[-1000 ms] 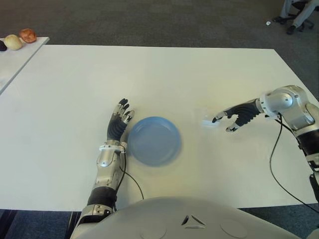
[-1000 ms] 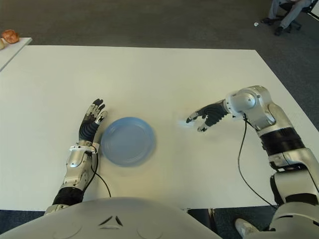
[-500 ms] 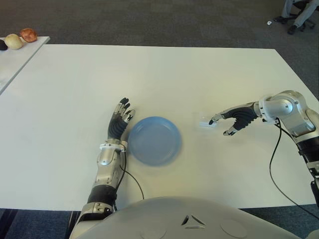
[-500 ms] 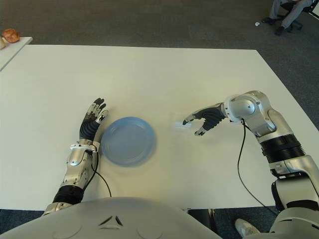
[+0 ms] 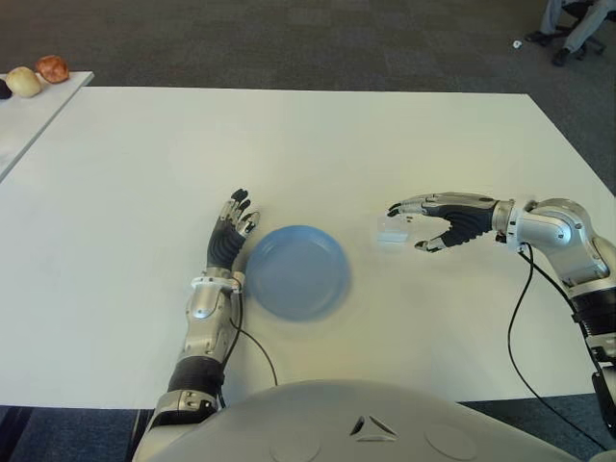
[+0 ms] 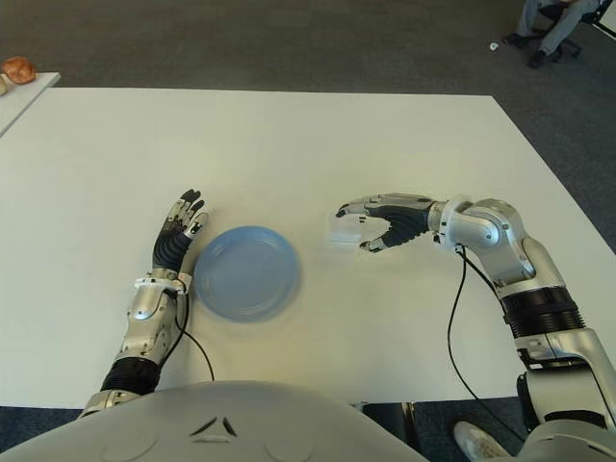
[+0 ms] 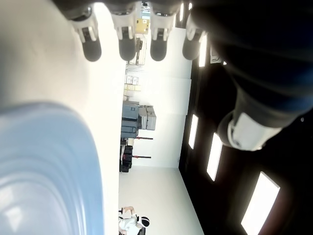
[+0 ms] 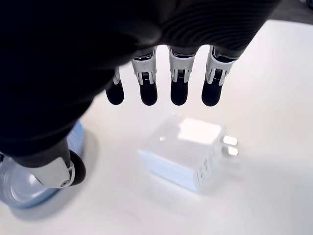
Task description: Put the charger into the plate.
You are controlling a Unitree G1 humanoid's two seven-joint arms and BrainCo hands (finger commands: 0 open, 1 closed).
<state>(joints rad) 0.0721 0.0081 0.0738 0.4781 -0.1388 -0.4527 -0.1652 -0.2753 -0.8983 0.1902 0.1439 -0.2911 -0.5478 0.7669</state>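
Right hand [image 5: 438,218] hovers over the small white plastic charger [image 5: 391,231] with fingers spread apart, holding nothing. Charger lies on the white table [image 5: 385,135], near the round blue plate [image 5: 296,272]. Grabbing and moving it are left. Left hand [image 5: 229,241] waits beside the plate, fingers straight.

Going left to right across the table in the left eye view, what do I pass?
left hand → plate → charger → right hand, open beside the charger.
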